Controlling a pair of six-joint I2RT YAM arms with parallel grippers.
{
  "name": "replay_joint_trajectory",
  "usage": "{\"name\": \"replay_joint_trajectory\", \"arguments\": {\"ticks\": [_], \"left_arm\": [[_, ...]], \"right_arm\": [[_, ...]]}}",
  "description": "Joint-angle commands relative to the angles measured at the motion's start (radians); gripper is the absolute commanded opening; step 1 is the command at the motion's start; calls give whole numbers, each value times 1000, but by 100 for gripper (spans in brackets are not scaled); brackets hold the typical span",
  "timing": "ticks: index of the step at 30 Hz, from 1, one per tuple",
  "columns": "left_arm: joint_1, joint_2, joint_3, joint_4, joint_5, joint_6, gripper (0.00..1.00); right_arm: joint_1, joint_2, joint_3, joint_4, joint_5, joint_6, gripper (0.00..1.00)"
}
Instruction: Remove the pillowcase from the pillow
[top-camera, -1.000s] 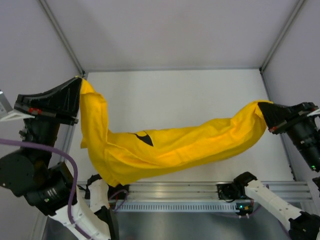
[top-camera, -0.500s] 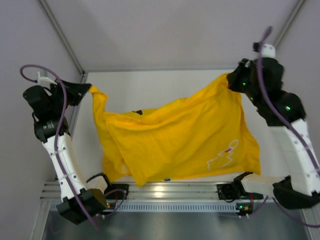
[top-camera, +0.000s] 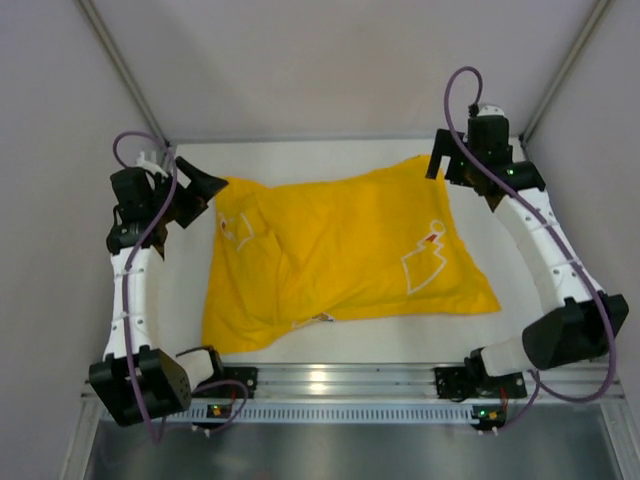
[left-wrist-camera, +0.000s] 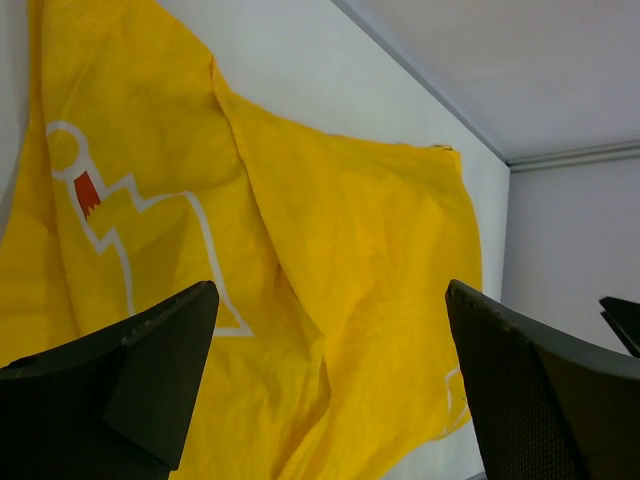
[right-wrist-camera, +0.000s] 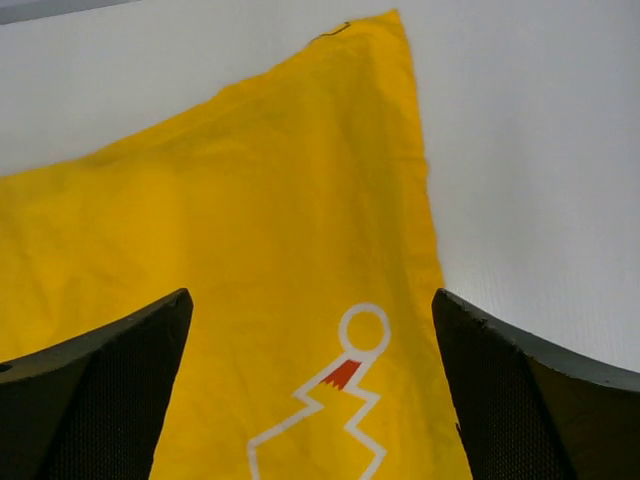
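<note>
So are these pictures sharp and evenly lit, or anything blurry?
Top view: even light, sharp throughout, glare on the metal rail. Left wrist view: pillowcase crisp, left hand's fingers dark, slightly soft. Right wrist view: same, right hand's fingers shadowed.

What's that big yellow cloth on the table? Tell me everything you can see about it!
The big, bright yellow, thin fabric pillowcase lies spread out on the white table. It is limp, wrinkled and fairly flat, with a long fold on the left arm's side. White outline drawings with small red marks show near both ends. No pillow shows. The left gripper and the right gripper hover open by its far corners, gripping nothing.
</note>
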Motion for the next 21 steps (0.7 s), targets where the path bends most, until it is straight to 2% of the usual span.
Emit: {"name": "replay_joint_trajectory", "arguments": {"ticks": [1, 4, 8, 15, 17, 21], "left_arm": [[-11, -101, 18, -6, -78, 65, 99], [-20, -172, -7, -58, -78, 66, 98], [-74, -249, -100, -63, -60, 31, 89], [-285, -258, -239, -87, -173, 5, 72], [-361, -252, -255, -101, -253, -4, 71], [-390, -240, -269, -117, -330, -12, 71]], "right_arm": [[109, -195, -78, 91, -28, -57, 99], [250, -307, -207, 172, -40, -3, 99], [439, -335, -339, 278, -101, 122, 99], [689, -210, -322, 333, 77, 219, 99], [723, -162, -310, 342, 75, 259, 100], [766, -108, -298, 372, 52, 293, 100]]}}
